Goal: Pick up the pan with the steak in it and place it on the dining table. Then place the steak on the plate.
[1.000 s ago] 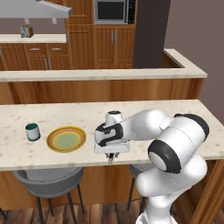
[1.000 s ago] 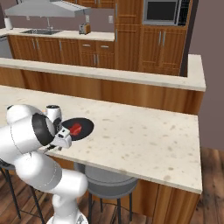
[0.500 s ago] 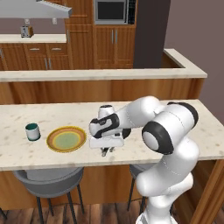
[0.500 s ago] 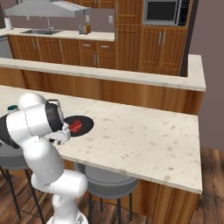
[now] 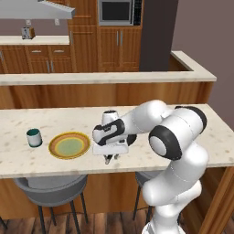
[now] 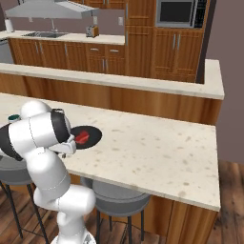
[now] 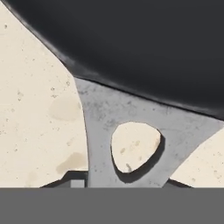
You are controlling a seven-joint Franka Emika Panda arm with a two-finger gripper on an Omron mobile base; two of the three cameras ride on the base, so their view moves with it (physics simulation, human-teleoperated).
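A small black pan (image 6: 86,137) rests flat on the beige dining table (image 6: 157,152), with the red steak (image 6: 83,137) lying inside it. It looks rigid and fairly heavy, likely to tip if held far from its body; the best hold is probably the short handle (image 7: 131,127), whose grey metal end with a hanging hole fills the hand view. The steak seems soft and loose, and could slide if the pan tilts. The white arm folds low over the table's near edge, wrist pointing down, the gripper (image 5: 111,158) right at the handle. Whether its fingers are pinching the handle or standing slightly apart cannot be told. The plate (image 5: 69,145) sits just to the left.
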